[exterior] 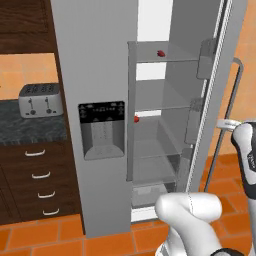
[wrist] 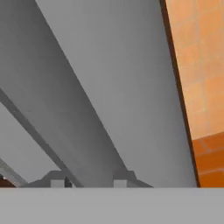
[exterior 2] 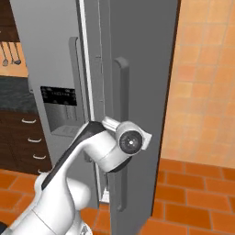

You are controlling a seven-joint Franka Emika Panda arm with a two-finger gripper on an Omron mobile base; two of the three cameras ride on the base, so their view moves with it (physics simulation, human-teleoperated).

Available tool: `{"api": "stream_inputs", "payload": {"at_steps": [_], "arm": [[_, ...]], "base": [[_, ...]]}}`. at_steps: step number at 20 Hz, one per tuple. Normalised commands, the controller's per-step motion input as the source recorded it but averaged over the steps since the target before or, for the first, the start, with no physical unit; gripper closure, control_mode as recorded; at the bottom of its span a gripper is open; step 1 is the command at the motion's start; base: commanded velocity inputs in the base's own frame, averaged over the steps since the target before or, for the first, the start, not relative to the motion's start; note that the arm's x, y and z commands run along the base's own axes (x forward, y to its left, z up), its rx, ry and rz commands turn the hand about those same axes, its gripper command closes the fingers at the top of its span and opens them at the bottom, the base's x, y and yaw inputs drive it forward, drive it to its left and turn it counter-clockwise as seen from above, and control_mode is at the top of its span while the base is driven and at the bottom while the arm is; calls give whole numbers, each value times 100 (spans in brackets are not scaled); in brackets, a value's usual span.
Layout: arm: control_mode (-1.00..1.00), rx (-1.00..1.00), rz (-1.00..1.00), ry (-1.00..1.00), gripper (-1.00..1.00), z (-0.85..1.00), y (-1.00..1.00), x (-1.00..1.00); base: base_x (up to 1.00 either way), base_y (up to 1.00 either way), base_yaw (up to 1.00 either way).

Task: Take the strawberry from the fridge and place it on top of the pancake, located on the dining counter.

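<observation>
The fridge [exterior: 95, 75] stands with its right door [exterior 2: 142, 92] swung open, showing clear shelves. A small dark red thing [exterior: 161, 53] lies on the top shelf. A brighter red one [exterior: 136, 119] peeks out at the left edge of the middle shelf. At this size I cannot tell which is the strawberry. My gripper [wrist: 89, 181] is shut on the open door's long vertical handle [wrist: 87, 131], with a fingertip on either side of the bar. From the left base view the hand [exterior: 225, 123] meets that handle [exterior: 235, 90] at mid height. The pancake and the dining counter are out of view.
A steel toaster [exterior: 40, 99] sits on the dark speckled wall counter [exterior: 30, 127] left of the fridge, above dark wood drawers [exterior: 40, 175]. An orange tiled wall [exterior 2: 202, 69] runs close behind the open door. The floor [exterior: 45, 235] is orange tile.
</observation>
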Motion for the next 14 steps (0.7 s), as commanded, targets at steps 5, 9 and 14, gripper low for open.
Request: {"api": "stream_inputs", "payload": {"at_steps": [5,9,14], "arm": [[-100,16,0,-2,100,-24,-100,-4],[-100,8,-4,-1,100,-40,-100,27],[-100,7,-2,-11,100,-23,-96,17]], "base": [[0,0,0],[0,0,0],[0,0,0]]}}
